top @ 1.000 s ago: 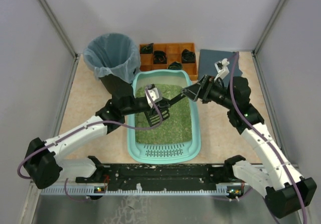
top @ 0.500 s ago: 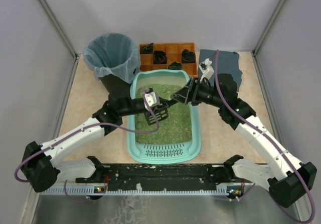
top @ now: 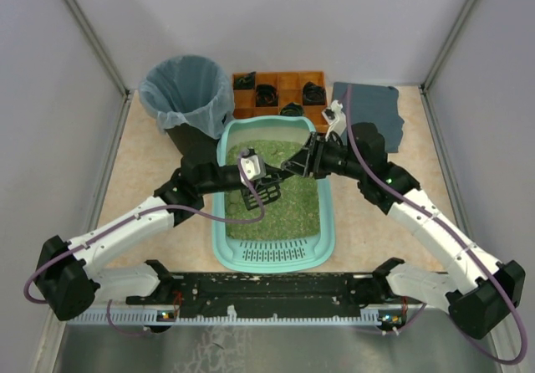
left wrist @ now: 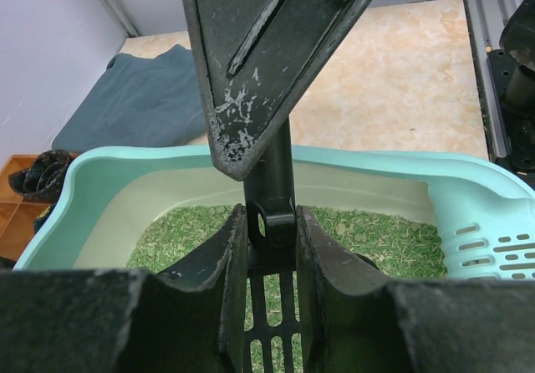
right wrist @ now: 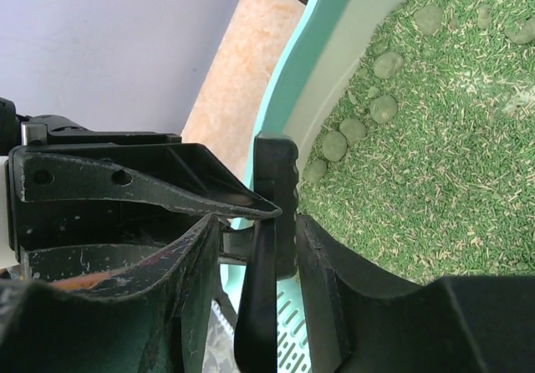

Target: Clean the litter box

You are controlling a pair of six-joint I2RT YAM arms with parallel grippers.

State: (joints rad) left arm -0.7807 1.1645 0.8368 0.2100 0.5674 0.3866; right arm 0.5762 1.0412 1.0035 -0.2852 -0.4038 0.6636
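Observation:
The light-teal litter box (top: 272, 256) holds green litter (top: 301, 210) in the middle of the table. A black slotted scoop (top: 261, 193) hangs over the litter. My left gripper (top: 255, 179) is shut on the scoop's handle (left wrist: 272, 222) just above the slots. My right gripper (top: 294, 166) is open, with the handle's upper end (right wrist: 274, 189) between its fingers and a gap on one side. Its finger (left wrist: 267, 55) looms in the left wrist view above the box rim (left wrist: 376, 160). Several round clumps (right wrist: 359, 130) lie by the box wall (right wrist: 334, 72).
A black bin with a clear bag (top: 185, 93) stands at the back left, touching the box's corner. An orange compartmented tray (top: 280, 89) with dark items is behind the box. A dark grey cloth (top: 368, 109) lies at the back right and also shows in the left wrist view (left wrist: 134, 105).
My right gripper has moved left along the scoop's handle, closer to my left gripper. The left gripper and the scoop head have shifted only slightly.

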